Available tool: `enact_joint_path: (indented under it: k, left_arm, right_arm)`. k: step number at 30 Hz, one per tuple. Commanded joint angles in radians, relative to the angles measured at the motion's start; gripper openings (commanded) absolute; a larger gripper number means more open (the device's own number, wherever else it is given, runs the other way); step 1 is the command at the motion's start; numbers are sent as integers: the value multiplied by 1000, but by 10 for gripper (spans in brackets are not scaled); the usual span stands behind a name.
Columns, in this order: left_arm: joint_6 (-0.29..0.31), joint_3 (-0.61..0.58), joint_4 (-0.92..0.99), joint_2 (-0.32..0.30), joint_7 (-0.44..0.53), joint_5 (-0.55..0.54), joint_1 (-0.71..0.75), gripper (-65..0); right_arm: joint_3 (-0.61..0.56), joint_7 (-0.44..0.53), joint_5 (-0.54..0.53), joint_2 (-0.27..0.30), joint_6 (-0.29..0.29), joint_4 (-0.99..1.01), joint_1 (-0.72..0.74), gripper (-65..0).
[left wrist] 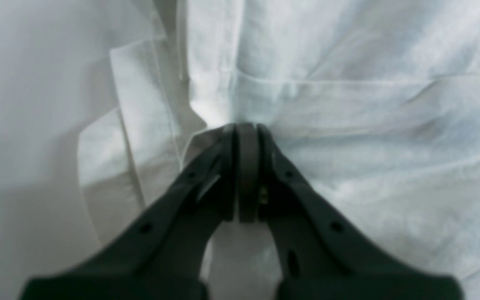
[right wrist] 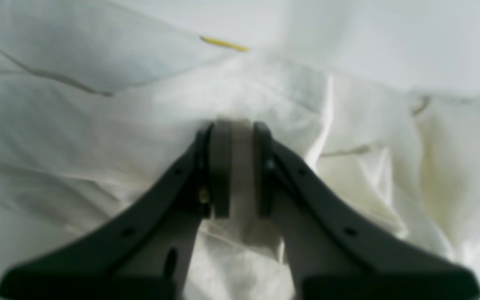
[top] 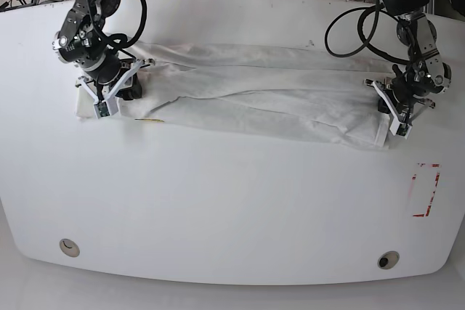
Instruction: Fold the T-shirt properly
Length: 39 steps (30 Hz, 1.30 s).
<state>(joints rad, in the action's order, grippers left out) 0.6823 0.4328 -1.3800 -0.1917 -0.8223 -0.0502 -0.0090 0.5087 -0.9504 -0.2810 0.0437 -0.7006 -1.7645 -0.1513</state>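
Left gripper: left wrist view, nearest the lens; jaws pressed fully together, tips against white cloth of the T-shirt, whether cloth is pinched cannot be told.
Right gripper: right wrist view; jaws narrowly apart with a fold of T-shirt fabric between the pads; thin yellow print sliver beyond the tips.
T-shirt, base view: folded to a long band across the white table, stretched between both grippers.
Red outline: on the table, near the T-shirt's right-gripper end.
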Motion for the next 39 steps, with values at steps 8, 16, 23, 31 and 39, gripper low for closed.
enact_joint_path:
  k: [8,16,23,31,39]
  left_arm:
    - [16,-7,-69,13,-214,82,14,-646]
    - [16,16,-204,16,-297,80,-4,-644]
    - [16,88,-247,7,-414,-10,-67,-642]
    - [16,180,-246,-33,-470,-188,-90,-392]
    - [16,274,-204,-36,-475,-297,-65,-110]
  right_arm:
    - [-61,183,25,57,2,205,3,-555]
    - [-66,184,25,55,2,211,3,-556]
    - [-68,184,25,52,2,211,2,-556]
    - [-68,184,25,49,2,211,2,-556]
    - [-68,184,25,49,2,211,2,-556]
